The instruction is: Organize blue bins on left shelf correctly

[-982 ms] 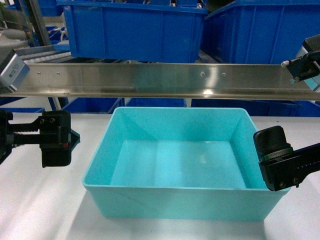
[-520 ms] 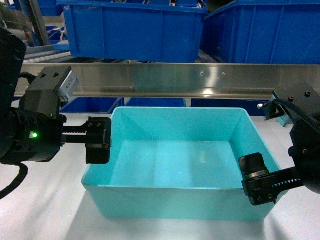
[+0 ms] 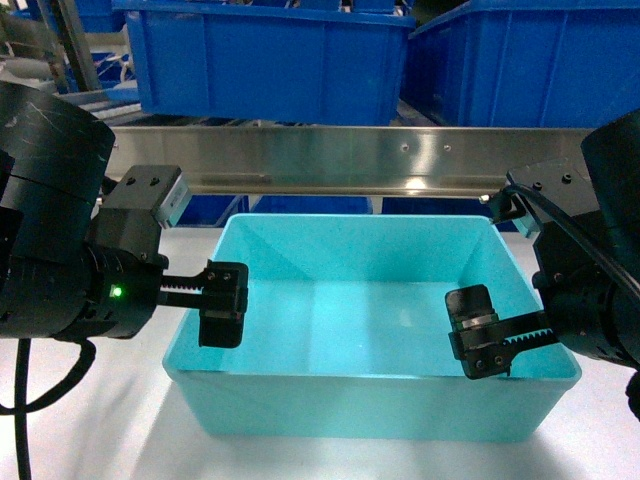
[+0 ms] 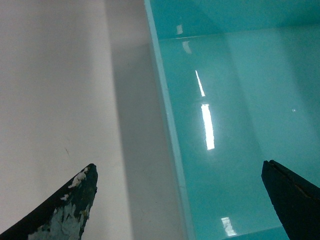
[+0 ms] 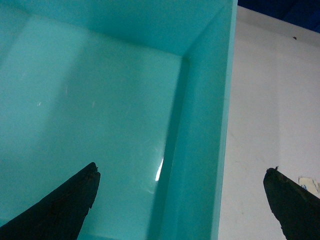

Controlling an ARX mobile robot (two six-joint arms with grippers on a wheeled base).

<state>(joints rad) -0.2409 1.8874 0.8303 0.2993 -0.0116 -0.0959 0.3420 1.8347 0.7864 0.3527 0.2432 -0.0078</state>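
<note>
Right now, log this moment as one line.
left gripper: open, straddling left wall | right gripper: open, straddling right wall | turquoise bin: on table, ungrasped

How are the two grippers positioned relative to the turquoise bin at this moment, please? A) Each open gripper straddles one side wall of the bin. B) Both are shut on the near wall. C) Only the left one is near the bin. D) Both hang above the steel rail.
A: the left gripper has the turquoise bin's left wall between its open fingers, and the right gripper straddles the right wall likewise, one finger inside, one outside.
</note>
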